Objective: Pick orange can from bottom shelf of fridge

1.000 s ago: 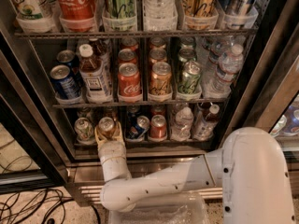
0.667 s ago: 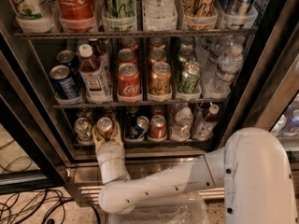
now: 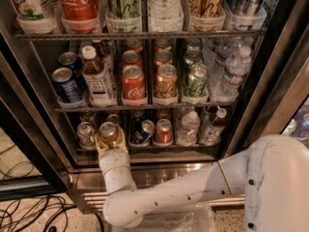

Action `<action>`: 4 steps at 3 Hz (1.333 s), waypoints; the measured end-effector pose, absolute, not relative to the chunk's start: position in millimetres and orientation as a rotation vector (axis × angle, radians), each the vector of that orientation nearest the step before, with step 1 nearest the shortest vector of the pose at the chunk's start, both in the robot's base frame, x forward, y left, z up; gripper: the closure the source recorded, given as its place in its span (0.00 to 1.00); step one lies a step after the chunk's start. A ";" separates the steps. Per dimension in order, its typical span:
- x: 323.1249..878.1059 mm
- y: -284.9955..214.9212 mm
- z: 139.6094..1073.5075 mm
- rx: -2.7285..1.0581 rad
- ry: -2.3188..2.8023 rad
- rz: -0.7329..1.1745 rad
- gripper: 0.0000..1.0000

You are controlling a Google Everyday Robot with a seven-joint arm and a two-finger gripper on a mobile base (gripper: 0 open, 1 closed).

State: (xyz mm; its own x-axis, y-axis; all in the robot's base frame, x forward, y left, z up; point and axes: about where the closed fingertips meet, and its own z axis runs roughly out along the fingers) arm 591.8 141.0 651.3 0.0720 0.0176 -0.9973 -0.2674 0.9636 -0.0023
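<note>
Gripper (image 3: 111,139) sits at the front left of the bottom shelf (image 3: 193,149) of the fridge (image 3: 24,95), fingers (image 3: 99,145) clasped around the orange can (image 3: 108,128). Grasp looks made; drawing the can off the shelf and out is left to do

- We looked from one camera, set high in front of the fridge (image 3: 164,174), facing down and inward at its shelves.
- We sat close; the pincer (image 3: 110,139), closed around the orange can (image 3: 108,129), lay low left, at the bottom shelf (image 3: 193,148).
</note>
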 end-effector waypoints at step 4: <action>517.7 48.3 616.2 -0.352 1.783 0.233 1.00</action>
